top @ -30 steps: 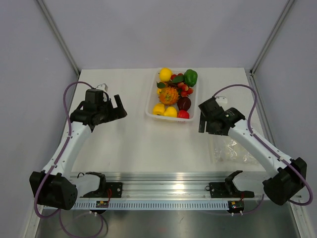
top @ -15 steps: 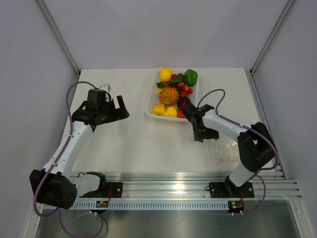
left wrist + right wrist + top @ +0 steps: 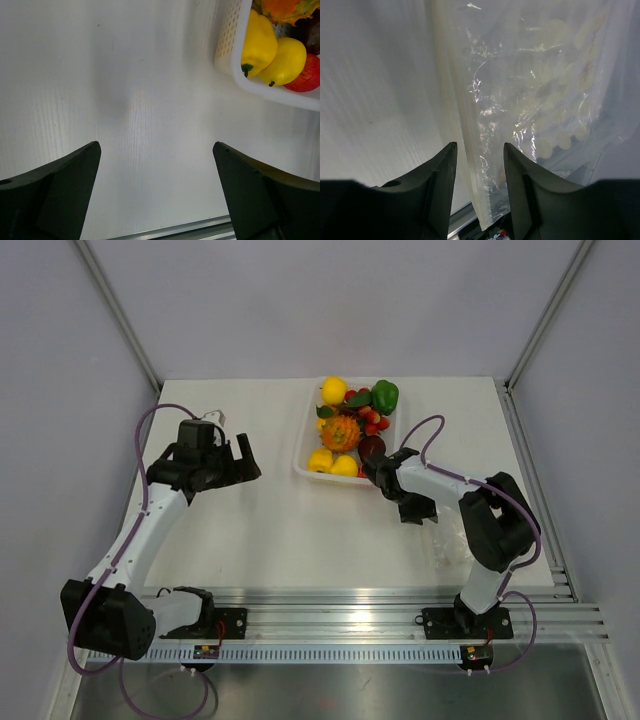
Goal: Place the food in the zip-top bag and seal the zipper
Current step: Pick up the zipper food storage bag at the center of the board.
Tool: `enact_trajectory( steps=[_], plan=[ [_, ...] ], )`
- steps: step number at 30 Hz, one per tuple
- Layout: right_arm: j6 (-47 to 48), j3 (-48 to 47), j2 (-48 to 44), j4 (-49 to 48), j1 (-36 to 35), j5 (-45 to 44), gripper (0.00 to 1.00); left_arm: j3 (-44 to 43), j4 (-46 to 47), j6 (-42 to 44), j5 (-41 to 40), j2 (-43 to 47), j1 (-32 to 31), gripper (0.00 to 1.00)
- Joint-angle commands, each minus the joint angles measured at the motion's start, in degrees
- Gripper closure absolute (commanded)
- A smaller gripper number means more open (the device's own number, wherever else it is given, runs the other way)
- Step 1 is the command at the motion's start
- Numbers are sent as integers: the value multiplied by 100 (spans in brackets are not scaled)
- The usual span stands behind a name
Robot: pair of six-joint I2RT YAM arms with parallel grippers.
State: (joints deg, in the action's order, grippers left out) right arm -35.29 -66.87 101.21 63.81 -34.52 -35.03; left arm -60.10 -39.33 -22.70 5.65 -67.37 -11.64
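Note:
The food (image 3: 341,432), yellow, orange, red, dark purple and green toy fruits and vegetables, lies in a white tray (image 3: 303,455) at the back centre. The transparent zip-top bag (image 3: 462,538) lies flat at the right, behind my right arm. My right gripper (image 3: 417,512) is half shut just off the tray's near right corner, at the bag's left edge. In the right wrist view the gripper (image 3: 479,152) straddles the zipper (image 3: 465,125) along the crinkly bag (image 3: 545,100). My left gripper (image 3: 246,455) is open and empty, left of the tray.
In the left wrist view the open left gripper (image 3: 156,150) hovers over bare white table, with the tray's perforated corner (image 3: 227,45), two yellow fruits (image 3: 260,42) and a red one (image 3: 307,75) at the upper right. A metal rail (image 3: 330,605) runs along the near edge.
My right arm has folded and swung left. Its gripper turned and came down by the tray's near right corner, over the bag's edge. The left arm barely moved.

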Motion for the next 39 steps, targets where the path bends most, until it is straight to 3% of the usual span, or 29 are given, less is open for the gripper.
enact_trajectory(
  steps=[1, 7, 11, 12, 17, 21, 25, 28, 39],
  plan=[
    [-268, -168, -84, 246, -46, -338, 51, -169, 189, 90, 32, -74, -23, 1],
    [-391, -239, 127, 421, -46, -434, 60, -178, 215, 108, 94, -109, -23, 1],
    [-435, -230, 31, 439, -46, -479, 86, -178, 207, 116, 103, -100, -23, 1],
    [-461, -230, -4, 465, -46, -531, 100, -178, 207, 108, 129, -100, -23, 1],
    [-295, -370, -803, 501, -46, -497, 100, -318, 215, 221, 402, -74, -259, 1],
    [231, -669, -1866, 141, -46, -14, 100, -669, 233, 117, 261, -214, -1128, 1],
    [391, -889, -2666, -334, -46, 716, 100, -548, 1352, -576, 1358, -417, -1893, 2],
    [365, -880, -2808, -527, -46, 979, 100, -398, 2260, -1419, 1755, -636, -2307, 6],
    [136, -538, -3151, -1020, -46, 1771, 100, -1004, 2966, -2142, 1395, -1963, -3344, 12]
  ],
)
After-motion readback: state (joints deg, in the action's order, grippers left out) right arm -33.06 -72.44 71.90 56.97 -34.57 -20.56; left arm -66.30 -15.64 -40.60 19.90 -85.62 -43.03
